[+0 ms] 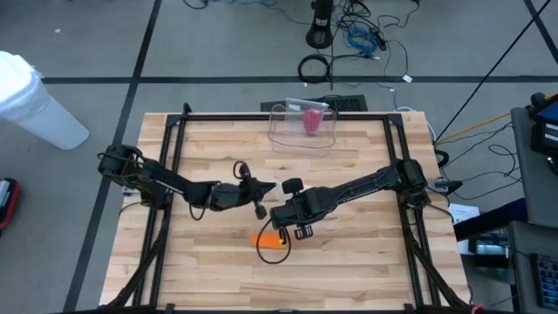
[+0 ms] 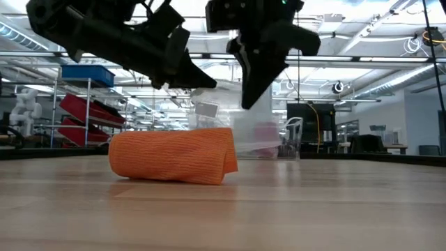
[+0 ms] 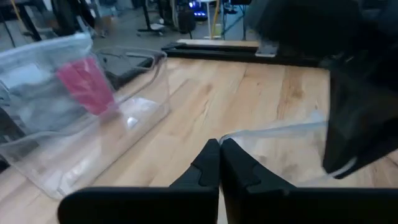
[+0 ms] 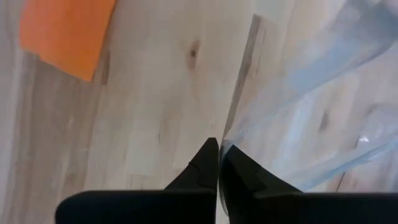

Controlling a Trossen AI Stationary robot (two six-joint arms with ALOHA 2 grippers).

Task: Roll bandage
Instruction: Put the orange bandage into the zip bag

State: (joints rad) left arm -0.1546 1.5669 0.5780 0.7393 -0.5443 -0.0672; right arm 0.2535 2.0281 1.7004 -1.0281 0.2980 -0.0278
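Your bandage (image 1: 270, 238) lies on the table (image 1: 349, 270) near the middle of its front half, orange, loosely rolled with an open flap at one end; nothing holds it. If you nudge it from the side, that loose flap will likely spring open and undo the roll. The right gripper (image 1: 301, 228) hangs just above and beside it, fingers (image 4: 208, 165) fully closed on the edge of a clear plastic sheet (image 4: 311, 112), not on the bandage. Lift now and the sheet could drag across the roll. The left gripper (image 1: 259, 196) sits close behind, fingers (image 3: 208, 168) pressed shut on the same sheet; the two arms risk colliding. A clear box (image 1: 303, 126) with a pink item stands at the back edge.
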